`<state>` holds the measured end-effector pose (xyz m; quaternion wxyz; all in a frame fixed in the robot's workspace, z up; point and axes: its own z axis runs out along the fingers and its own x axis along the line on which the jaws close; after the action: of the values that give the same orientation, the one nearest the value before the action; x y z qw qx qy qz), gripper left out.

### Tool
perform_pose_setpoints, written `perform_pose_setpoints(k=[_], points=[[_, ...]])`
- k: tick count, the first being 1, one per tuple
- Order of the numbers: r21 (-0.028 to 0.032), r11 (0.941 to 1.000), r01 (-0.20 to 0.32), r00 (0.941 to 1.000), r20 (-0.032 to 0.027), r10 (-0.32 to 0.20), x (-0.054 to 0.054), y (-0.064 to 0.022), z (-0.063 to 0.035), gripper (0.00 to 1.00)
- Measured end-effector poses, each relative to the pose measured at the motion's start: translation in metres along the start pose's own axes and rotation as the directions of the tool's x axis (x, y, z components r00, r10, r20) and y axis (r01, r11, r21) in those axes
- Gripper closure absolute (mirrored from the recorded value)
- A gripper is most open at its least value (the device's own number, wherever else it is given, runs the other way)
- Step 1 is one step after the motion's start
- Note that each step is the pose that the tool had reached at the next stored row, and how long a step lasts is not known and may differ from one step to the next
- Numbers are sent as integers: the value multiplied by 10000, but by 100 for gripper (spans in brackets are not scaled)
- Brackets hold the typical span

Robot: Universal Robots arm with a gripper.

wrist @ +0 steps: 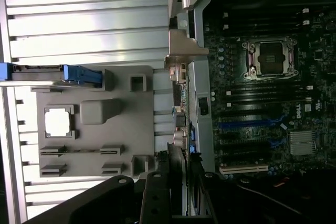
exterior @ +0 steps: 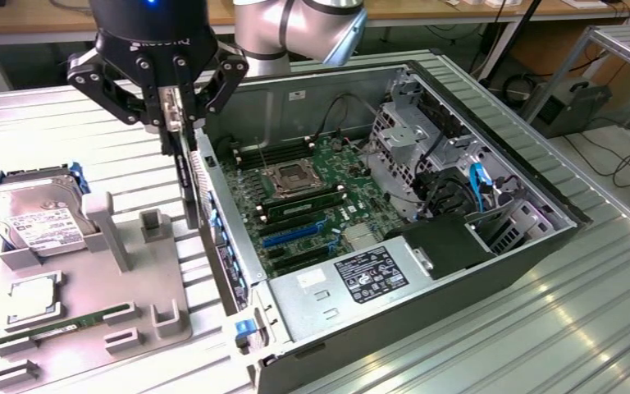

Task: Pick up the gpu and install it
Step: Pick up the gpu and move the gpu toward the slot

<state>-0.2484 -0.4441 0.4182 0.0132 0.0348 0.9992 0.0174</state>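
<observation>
The gpu (exterior: 189, 189) is a slim black card hanging edge-on, lifted above the gap between the grey parts tray (exterior: 129, 287) and the open computer case. My gripper (exterior: 175, 123) is shut on its upper edge, one finger on each side. In the wrist view the gpu (wrist: 179, 103) runs as a narrow strip with its silver end bracket (wrist: 184, 51) at the far end, lined up along the case's side wall (wrist: 202, 103). There my gripper (wrist: 178, 177) clamps the card's near end. The motherboard's blue slots (exterior: 293, 234) lie inside the case, to the exterior view's right of the card.
On the grey tray sit a silver hard drive (exterior: 30, 217), a processor (exterior: 33, 295) and a green RAM stick (exterior: 63, 324). The case holds the motherboard (exterior: 304, 205), drive cage (exterior: 403, 139) and power supply (exterior: 370, 271). Ribbed metal table (exterior: 577, 328) surrounds it all.
</observation>
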Motion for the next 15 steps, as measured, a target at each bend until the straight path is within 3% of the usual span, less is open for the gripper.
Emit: perform_pose_setpoints(k=[15], points=[[28, 10000, 1, 10000, 2, -1, -228, 16, 7, 74]])
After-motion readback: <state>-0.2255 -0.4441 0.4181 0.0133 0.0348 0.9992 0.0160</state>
